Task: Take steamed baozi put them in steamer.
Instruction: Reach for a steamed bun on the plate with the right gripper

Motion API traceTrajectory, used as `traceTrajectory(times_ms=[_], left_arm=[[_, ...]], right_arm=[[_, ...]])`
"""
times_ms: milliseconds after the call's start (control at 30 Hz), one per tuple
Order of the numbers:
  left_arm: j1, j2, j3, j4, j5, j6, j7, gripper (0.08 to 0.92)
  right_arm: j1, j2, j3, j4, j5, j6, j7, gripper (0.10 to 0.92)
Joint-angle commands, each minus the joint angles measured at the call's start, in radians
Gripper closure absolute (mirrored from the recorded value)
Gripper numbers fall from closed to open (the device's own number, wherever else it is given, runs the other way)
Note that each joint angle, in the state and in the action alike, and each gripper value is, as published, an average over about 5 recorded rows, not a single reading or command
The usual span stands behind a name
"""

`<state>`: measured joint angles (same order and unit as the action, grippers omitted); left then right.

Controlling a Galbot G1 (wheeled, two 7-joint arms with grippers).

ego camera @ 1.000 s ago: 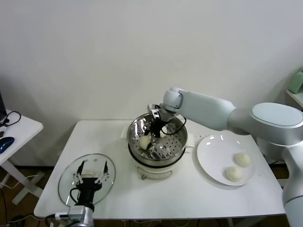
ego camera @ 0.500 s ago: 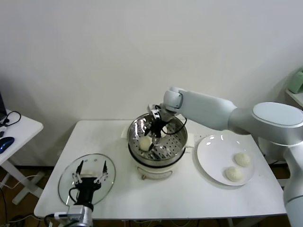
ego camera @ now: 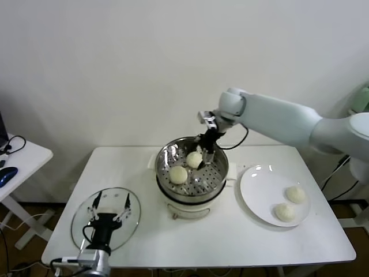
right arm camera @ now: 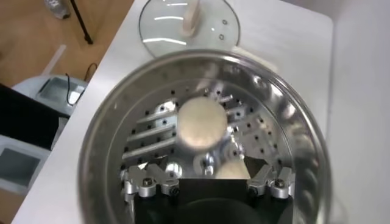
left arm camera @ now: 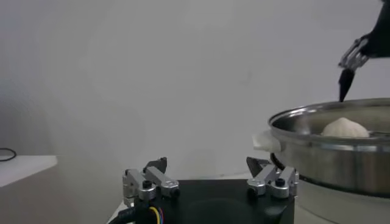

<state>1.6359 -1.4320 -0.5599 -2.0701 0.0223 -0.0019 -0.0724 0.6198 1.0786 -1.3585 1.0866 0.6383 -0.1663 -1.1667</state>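
Note:
The steamer (ego camera: 216, 173) stands mid-table with two baozi inside, one at the front left (ego camera: 178, 174) and one behind it (ego camera: 194, 159). Two more baozi (ego camera: 295, 194) (ego camera: 285, 212) lie on the white plate (ego camera: 253, 193) to the right. My right gripper (ego camera: 206, 153) is open and empty, raised just above the basket's back rim, beside the rear baozi. In the right wrist view the open gripper (right arm camera: 207, 178) looks down on the steamer (right arm camera: 122, 115), with one baozi (right arm camera: 201, 123) clear and another (right arm camera: 226, 171) partly hidden under it. My left gripper (ego camera: 109, 214) is open over the glass lid.
The round glass lid (ego camera: 81, 222) lies at the table's front left, also in the right wrist view (right arm camera: 186, 21). In the left wrist view the open left gripper (left arm camera: 206, 164) faces the room's back wall. A side desk (ego camera: 20, 156) stands at far left.
My right gripper has let go of a baozi inside the steamer and lifted up and back to the right. A second baozi now lies in the basket. The left arm barely moved.

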Motion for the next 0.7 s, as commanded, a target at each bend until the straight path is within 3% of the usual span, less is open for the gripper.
traceTrajectory(times_ms=[33,367,700], left_arm=[[0.031,0.051,-0.005,-0.016,-0.012,-0.020,0.010,0.177],[0.053,0.045,0.025,-0.041,0.014,-0.032,-0.004,0.177],[0.069,0.026,0.033,-0.072,0.019,-0.018,-0.016,0.177]], right_arm=[[0.124,-0.353,-0.032,0.203,-0.029,0.033,-0.048,0.203],[-0.047,-0.610,0.015,0.261,-0.319,0.104,-0.071,0.203],[-0.404,-0.645,0.268,0.188,-0.550,0.167,-0.066,0.203]])
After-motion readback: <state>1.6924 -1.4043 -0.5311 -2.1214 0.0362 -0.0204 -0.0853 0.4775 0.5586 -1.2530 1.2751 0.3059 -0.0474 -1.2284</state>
